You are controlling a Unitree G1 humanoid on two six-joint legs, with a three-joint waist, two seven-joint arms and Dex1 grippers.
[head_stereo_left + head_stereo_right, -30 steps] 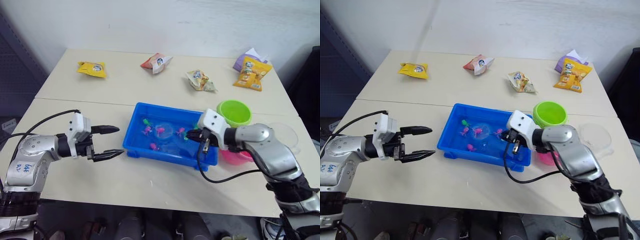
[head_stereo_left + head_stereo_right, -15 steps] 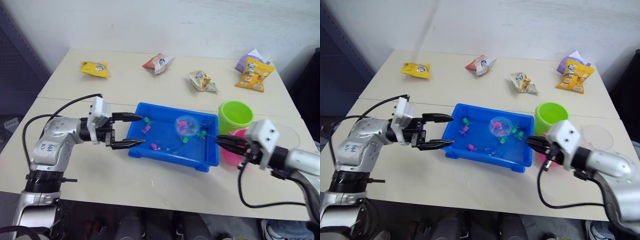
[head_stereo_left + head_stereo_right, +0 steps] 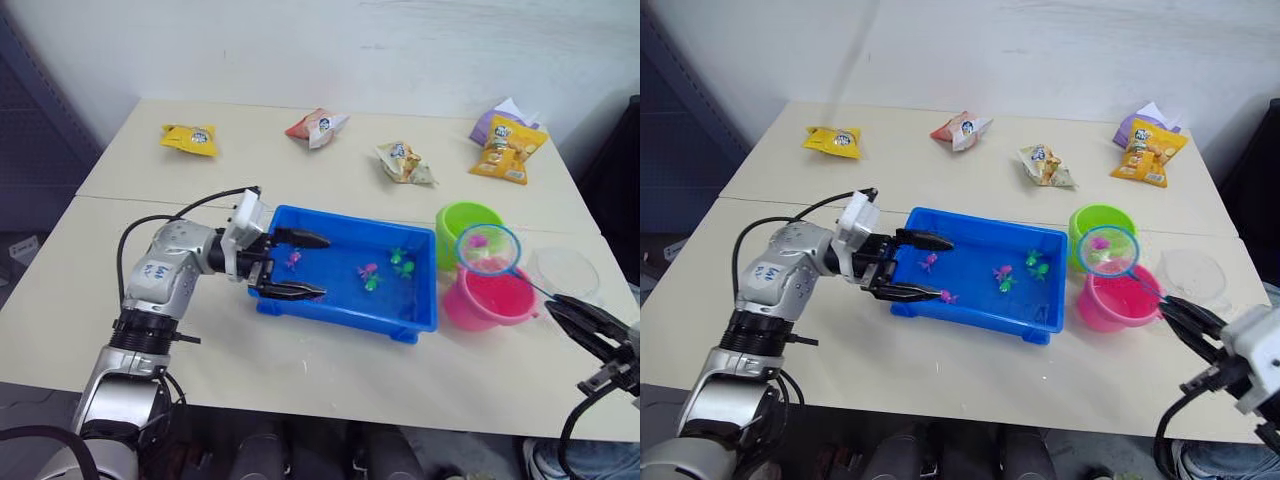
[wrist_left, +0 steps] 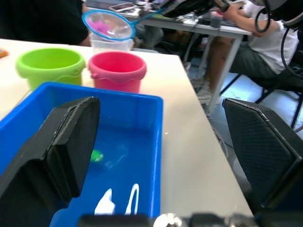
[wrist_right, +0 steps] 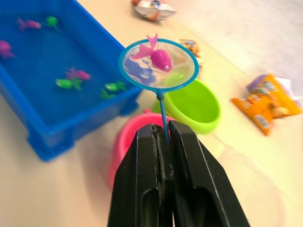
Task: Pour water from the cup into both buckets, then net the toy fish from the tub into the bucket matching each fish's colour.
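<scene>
At lower right of the head view, the right tool [image 3: 590,335] is clamped tight on the thin stick of the net [image 3: 489,249], its two black fingers [image 5: 142,189] pressed together around the handle. The hoop hangs in the air over the pink bucket [image 3: 488,300], just in front of the green bucket [image 3: 467,228], and one pink fish [image 5: 158,56] lies in its mesh.

At centre left, the left tool [image 3: 290,265] is spread wide with nothing in its grasp, reaching over the left end of the blue tub [image 3: 345,318]; one finger [image 4: 61,146] lies over the water, the other along the tub's near rim.

The tub sits mid-frame on the pale worktop [image 3: 150,300], the two buckets just to its right, the pink one nearer the camera. More fish lie in the water: a pink one [image 3: 294,260] close to the left tool, another pink one [image 3: 366,269] near the middle, and green fish [image 3: 401,259] toward the right end.

The clear cup [image 3: 566,272] stands at the right edge of the frame, beside the pink bucket.

Snack packets [image 3: 188,137] are scattered along the upper part of the frame, well apart from the tub.
</scene>
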